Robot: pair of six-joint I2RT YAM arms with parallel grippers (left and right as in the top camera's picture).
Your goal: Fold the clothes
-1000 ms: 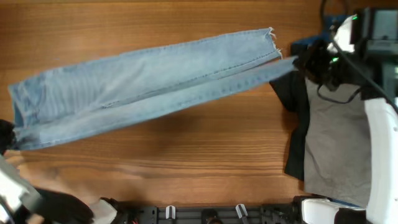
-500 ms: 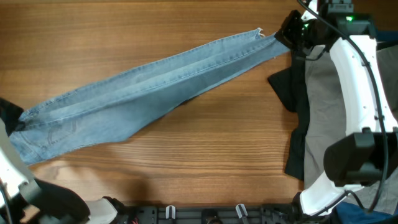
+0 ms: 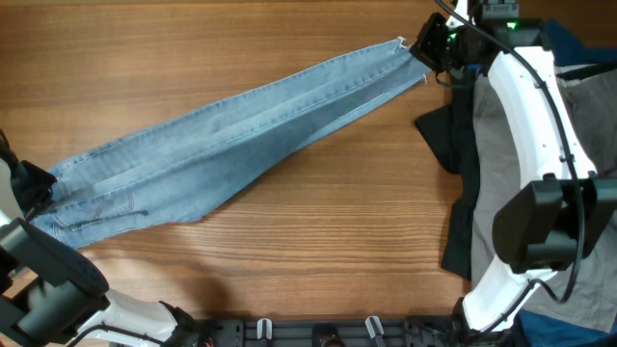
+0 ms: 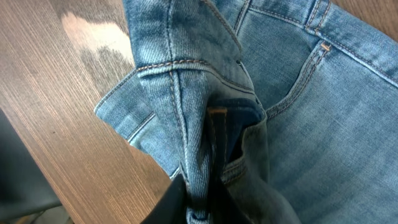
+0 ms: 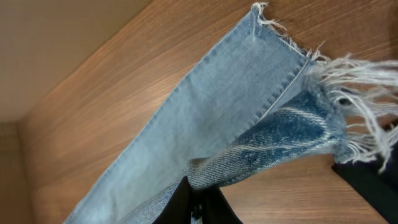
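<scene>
Hem end of jeans (image 3: 222, 145) lower than before.

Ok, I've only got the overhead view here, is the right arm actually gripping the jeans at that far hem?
Observer: Yes. The right wrist view shows the right fingers pinching a fold of the jeans, short of the frayed hem.
Operator: And the left end?
Observer: The left wrist view shows the left fingers clamped on bunched denim beside a pocket opening.
</scene>
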